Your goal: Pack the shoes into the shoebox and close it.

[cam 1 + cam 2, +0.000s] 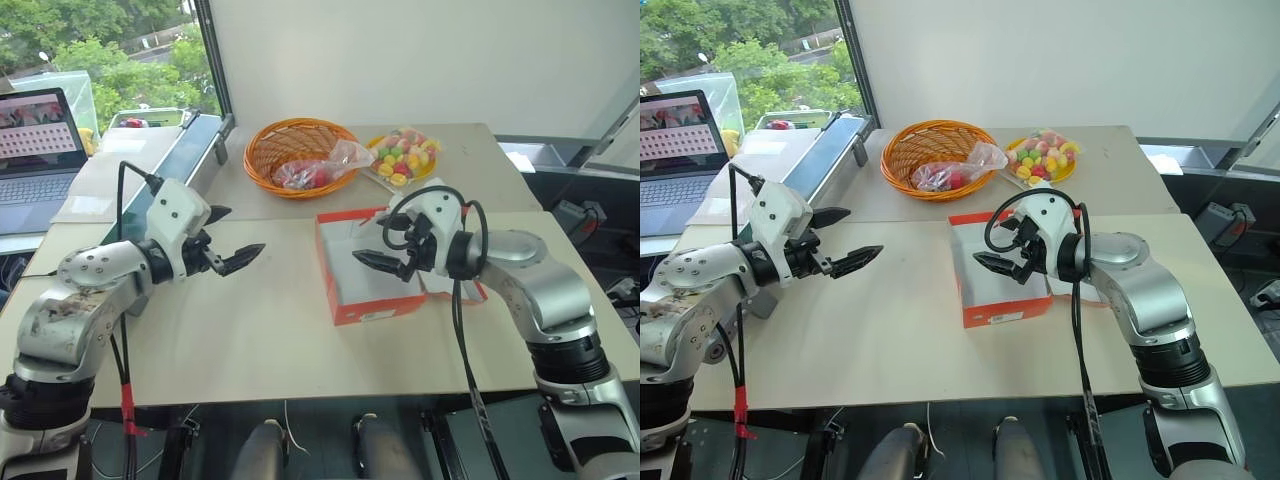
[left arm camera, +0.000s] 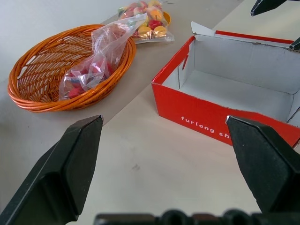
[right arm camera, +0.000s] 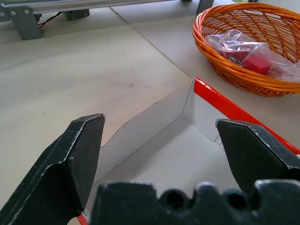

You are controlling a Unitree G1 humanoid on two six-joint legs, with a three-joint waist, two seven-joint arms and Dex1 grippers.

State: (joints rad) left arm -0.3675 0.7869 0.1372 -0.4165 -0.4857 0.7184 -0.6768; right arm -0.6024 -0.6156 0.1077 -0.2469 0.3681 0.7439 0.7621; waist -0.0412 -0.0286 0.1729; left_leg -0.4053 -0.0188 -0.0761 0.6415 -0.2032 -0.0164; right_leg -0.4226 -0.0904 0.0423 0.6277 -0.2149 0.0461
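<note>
The shoebox [image 1: 372,310] stands open on the table right of centre, red-orange outside, with its white inside bare where it shows. Its lid [image 1: 447,291] hangs off the right side, mostly hidden under my right arm. My right gripper [image 1: 384,243] hovers open over the box's interior [image 3: 154,161], pointing left. Left of the box, my left gripper [image 1: 233,235] hangs open above bare table, pointing at the box's printed red wall [image 2: 211,119]. The shoes are out of view.
An orange wicker basket [image 1: 270,148] holding a plastic bag of red items sits behind the box. A bag of colourful sweets [image 1: 403,155] lies beside it. A laptop [image 1: 35,150] and a metal rail [image 1: 185,150] stand at the far left.
</note>
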